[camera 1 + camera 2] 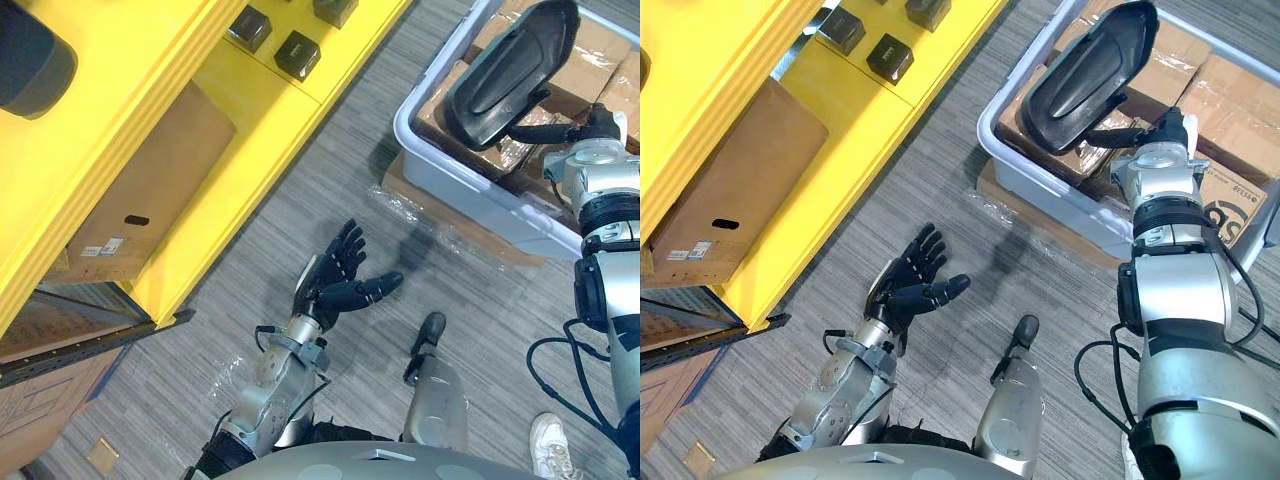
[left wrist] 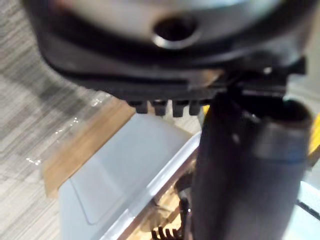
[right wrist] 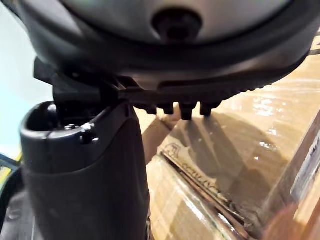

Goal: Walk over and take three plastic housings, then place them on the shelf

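- Right eye view: right hand open, thumb by the edge of a long black plastic housing, over a grey plastic bin.
- Housing's long axis slants beside the thumb, one end towards the yellow shelf.
- Left hand: fingers apart.

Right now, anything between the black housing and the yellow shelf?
Nothing visible. The black housing lies by the open right hand in the grey bin; bare carpet lies between it and the yellow shelf. The left hand hangs open above that carpet. Small black boxes sit on the shelf.
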{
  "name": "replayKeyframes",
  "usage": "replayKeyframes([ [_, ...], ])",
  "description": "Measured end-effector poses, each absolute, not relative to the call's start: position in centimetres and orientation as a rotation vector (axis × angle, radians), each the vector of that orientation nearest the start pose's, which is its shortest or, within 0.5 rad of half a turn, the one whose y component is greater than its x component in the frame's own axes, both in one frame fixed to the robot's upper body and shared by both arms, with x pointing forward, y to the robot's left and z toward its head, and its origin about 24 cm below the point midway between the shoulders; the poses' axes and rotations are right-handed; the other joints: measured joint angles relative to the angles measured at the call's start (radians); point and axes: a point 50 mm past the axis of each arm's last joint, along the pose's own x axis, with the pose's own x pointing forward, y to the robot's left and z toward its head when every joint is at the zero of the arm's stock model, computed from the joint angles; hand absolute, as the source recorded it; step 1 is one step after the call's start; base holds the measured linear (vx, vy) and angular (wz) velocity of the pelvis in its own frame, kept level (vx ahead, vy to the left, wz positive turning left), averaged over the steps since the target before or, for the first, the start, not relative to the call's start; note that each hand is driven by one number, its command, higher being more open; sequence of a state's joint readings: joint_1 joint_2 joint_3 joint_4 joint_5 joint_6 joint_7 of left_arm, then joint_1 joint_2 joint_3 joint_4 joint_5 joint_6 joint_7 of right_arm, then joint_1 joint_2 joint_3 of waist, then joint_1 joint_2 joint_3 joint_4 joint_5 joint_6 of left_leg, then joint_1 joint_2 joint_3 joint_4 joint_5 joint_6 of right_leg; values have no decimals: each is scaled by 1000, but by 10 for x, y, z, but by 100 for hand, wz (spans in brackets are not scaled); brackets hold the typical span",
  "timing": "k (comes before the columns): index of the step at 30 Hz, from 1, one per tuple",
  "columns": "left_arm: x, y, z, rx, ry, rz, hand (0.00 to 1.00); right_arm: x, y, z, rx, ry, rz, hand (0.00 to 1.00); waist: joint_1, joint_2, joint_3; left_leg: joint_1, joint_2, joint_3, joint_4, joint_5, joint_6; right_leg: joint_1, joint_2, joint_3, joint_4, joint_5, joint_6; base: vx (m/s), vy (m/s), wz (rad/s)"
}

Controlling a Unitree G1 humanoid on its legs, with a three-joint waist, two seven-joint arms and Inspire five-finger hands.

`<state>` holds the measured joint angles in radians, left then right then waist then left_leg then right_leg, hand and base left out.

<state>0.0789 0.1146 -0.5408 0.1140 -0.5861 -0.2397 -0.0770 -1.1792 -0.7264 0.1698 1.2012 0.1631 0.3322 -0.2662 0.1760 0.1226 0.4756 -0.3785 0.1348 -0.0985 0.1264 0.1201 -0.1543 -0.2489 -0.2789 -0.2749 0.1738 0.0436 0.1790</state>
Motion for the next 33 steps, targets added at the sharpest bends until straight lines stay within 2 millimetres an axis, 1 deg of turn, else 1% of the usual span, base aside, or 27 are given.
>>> replayKeyframes([
  [3, 206, 58, 9, -503, 110, -442, 100, 376, -343, 215, -434, 267, -707, 100, 7, 4, 2, 0, 0, -5, -7, 5, 0, 0, 0, -7, 3, 0, 0, -1, -24, 5],
  [4, 206, 58, 9, -503, 110, -441, 100, 376, -343, 215, -437, 268, -709, 0, 7, 4, 2, 0, 0, -5, -7, 5, 0, 0, -1, -8, 4, 0, 0, 2, -22, 3],
  [8, 206, 58, 10, -505, 106, -441, 100, 377, -342, 221, -478, 258, -705, 0, 8, 10, 6, 2, 0, -8, -7, 6, 0, -2, -3, -13, 18, -5, -3, -2, -6, 1],
  [10, 206, 57, 10, -508, 105, -440, 100, 378, -339, 223, -545, 264, -690, 0, 9, 12, 7, 2, 0, -8, -9, 9, 0, -4, -3, -15, 21, -8, -5, -15, -14, 0],
  [19, 206, 58, 10, -513, 102, -433, 100, 375, -343, 218, -664, 344, -716, 0, 10, 11, 8, 10, 1, -8, -46, 38, 0, -15, -6, -19, 33, -11, -7, -6, -5, 1],
  [26, 205, 61, 9, -504, 103, -428, 100, 374, -345, 217, -670, 366, -725, 0, 7, 9, 9, 38, 14, 4, -82, 57, -4, -11, 2, -15, 34, -12, -9, -1, -38, -4],
  [29, 205, 61, 9, -508, 100, -428, 100, 373, -346, 218, -703, 367, -734, 0, -2, 9, 9, 40, 15, 7, -83, 58, -4, -11, 2, -12, 34, -11, -10, 0, -39, -3],
  [31, 205, 61, 11, -513, 93, -428, 100, 371, -349, 218, -701, 373, -742, 0, -8, 9, 9, 42, 15, 9, -83, 58, -4, -10, 2, -11, 34, -11, -10, 0, 0, 0],
  [33, 206, 61, 15, -525, 79, -431, 100, 366, -358, 217, -694, 395, -769, 0, -9, 9, 9, 54, 16, 11, -94, 63, -4, -5, 2, -9, 34, -11, -10, 2, -35, -2],
])
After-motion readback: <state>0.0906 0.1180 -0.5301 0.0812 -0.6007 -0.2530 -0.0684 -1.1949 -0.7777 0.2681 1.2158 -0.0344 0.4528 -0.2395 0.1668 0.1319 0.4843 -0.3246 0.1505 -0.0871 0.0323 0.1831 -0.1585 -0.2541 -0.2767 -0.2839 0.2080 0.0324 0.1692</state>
